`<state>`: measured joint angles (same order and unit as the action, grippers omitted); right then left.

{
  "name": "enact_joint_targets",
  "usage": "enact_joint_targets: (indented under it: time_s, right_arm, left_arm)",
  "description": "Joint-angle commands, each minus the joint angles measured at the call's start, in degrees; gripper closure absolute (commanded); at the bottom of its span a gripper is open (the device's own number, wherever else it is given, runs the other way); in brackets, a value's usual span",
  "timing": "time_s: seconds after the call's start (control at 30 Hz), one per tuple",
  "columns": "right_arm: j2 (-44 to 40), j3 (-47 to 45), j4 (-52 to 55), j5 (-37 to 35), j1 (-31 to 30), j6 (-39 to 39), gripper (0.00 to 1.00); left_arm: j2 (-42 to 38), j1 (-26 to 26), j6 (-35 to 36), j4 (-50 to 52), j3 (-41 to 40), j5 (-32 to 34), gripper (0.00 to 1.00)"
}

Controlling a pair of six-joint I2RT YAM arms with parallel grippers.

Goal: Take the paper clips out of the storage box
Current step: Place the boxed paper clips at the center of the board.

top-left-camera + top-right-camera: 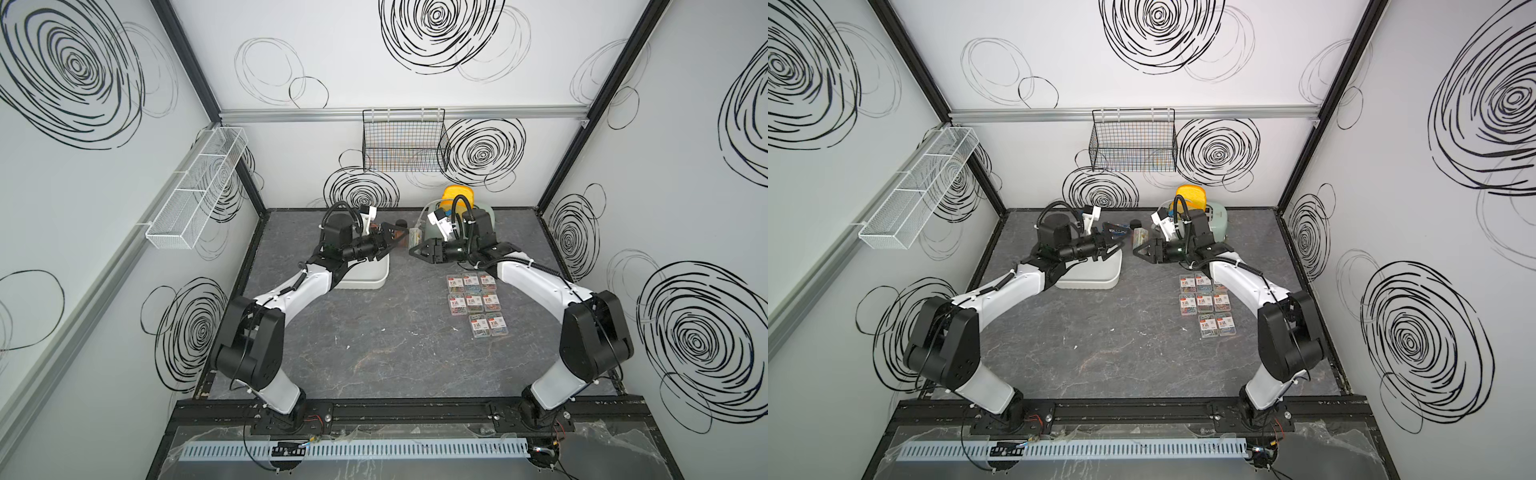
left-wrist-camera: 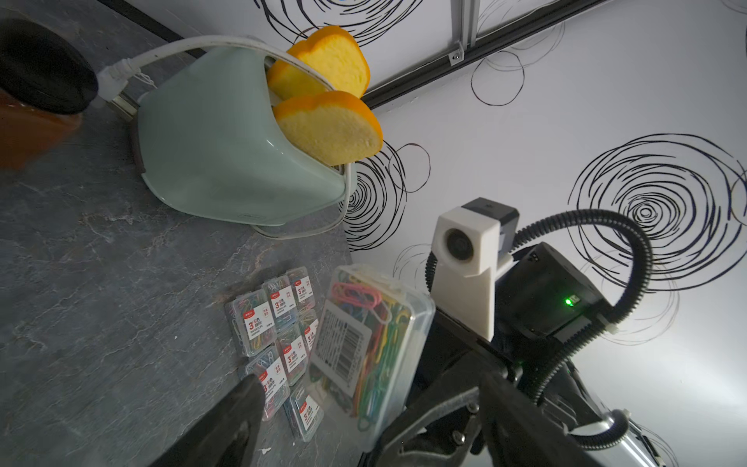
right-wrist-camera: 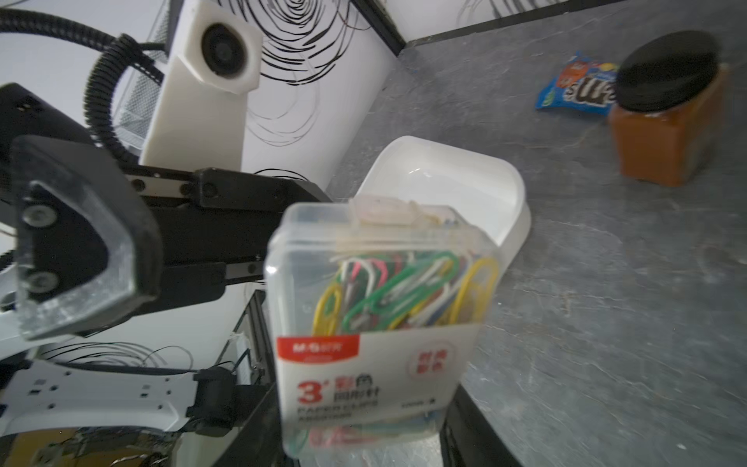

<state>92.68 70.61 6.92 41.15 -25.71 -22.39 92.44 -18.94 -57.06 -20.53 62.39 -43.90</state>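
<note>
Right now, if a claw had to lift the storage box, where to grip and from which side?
Pinch the storage box wall nearest the robot's bases, from above: one finger inside, one outside. It stands open side up, thin upright wall with a rim, and looks too wide to span. The left claw hangs over its far part; the right claw holds a paper clip case.

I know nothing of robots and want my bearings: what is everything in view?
paper clip cases: eight, clear, rows by the right arm
ninth case: one, clear, off the table
storage box: one, white, under the left arm
toaster: one, mint green, by back wall
bread slices: two, yellow, in toaster
jar: one, brown, near toaster
candy packet: one, blue, beside jar
wire basket: one, black, back wall
mesh rack: one, white, left wall
left gripper: one, black, open
right gripper: one, black, shut on ninth case
</note>
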Motion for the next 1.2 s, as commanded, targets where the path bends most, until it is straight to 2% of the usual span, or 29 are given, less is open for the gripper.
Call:
enact_joint_targets:
  time_s: [0.0,0.1,0.37,0.6,0.73,1.17]
  right_arm:
    - [-3.68,0.38,6.47,-12.98,-3.53,10.74,0.7]
    - [-5.2,-1.51,5.02,-17.09,-5.01,11.69,0.7]
    - [-4.91,-0.58,6.93,-21.36,-8.02,13.89,0.7]
    - [-4.77,-0.46,7.8,-22.09,-8.96,13.93,0.7]
    - [-4.61,-0.21,8.41,-22.27,-9.3,13.88,0.7]
    - [-4.44,-0.12,9.64,-23.17,-9.76,13.92,0.69]
  left_arm:
    - [-1.26,-0.69,4.18,3.04,1.83,0.42,0.13]
    - [-0.86,-1.9,5.7,4.09,2.28,0.96,0.14]
    - [-0.34,-3.73,9.52,7.44,4.03,2.01,0.17]
    - [0.66,-4.88,13.99,12.96,6.45,3.91,0.28]
    - [1.58,-5.67,17.26,17.61,8.82,5.89,0.39]
    - [2.92,-6.73,22.38,24.49,11.53,9.27,0.62]
